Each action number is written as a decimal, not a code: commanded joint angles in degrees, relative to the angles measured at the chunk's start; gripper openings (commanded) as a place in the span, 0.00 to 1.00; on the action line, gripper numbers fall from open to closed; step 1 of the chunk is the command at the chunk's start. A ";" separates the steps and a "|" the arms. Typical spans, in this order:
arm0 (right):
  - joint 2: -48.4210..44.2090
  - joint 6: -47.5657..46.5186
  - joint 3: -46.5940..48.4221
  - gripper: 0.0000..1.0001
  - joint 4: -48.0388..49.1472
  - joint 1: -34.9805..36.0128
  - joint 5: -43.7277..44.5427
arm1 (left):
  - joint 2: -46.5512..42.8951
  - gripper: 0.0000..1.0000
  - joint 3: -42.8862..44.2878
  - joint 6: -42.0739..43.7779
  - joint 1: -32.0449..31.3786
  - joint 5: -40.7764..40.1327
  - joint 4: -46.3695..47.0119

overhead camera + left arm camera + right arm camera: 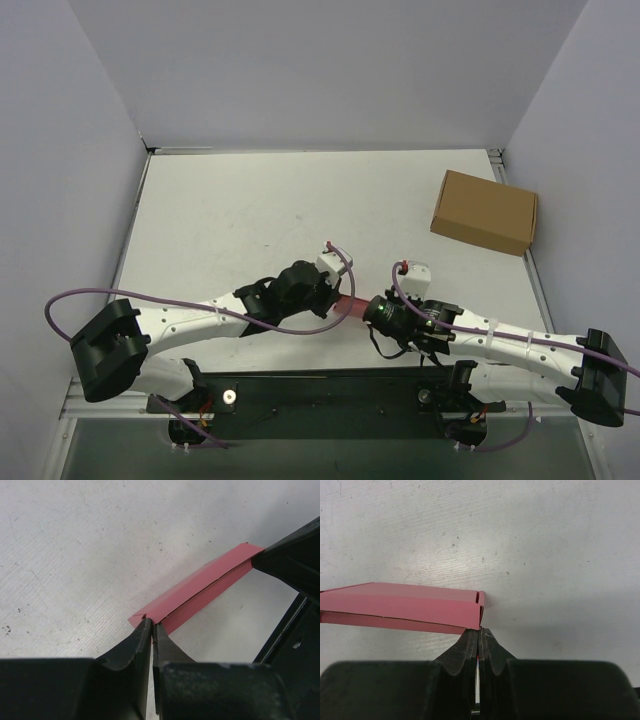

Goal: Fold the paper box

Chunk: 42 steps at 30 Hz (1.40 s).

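Note:
The paper box (348, 308) is a small pink-red piece of card, partly folded into a flat, long shape, held low over the table between my two grippers. My left gripper (338, 300) pinches its left end: in the left wrist view the jaws (152, 625) are closed on a corner of the paper box (200, 590). My right gripper (366, 310) meets the other end; in the right wrist view its jaws (479, 631) are pressed together at the bottom right corner of the paper box (400, 607). The right gripper's dark body (295, 565) covers the card's far end.
A larger brown cardboard box (485, 211) lies at the right rear of the white table (260, 210). Grey walls close in the table on the left, back and right. Purple cables loop off both arms.

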 commanded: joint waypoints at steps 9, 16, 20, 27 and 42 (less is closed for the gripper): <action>1.56 1.53 -0.76 0.00 -3.67 1.41 1.00 | 1.13 0.00 4.98 -6.72 -1.36 -2.65 -3.13; 2.87 1.53 -0.41 0.00 -3.06 2.02 1.18 | 2.35 0.00 4.89 -12.27 -2.33 -4.76 -3.04; 2.88 1.70 -0.58 0.00 -2.80 2.29 1.18 | 3.32 0.00 4.63 -13.06 -3.03 -6.08 -2.60; 2.26 2.14 -1.29 0.00 -2.62 2.46 1.18 | 3.32 0.00 2.35 -14.47 -3.30 -8.98 -0.49; 2.88 2.84 -1.73 0.00 -2.18 3.16 1.35 | 5.34 0.00 -0.02 -21.41 -3.30 -11.00 3.90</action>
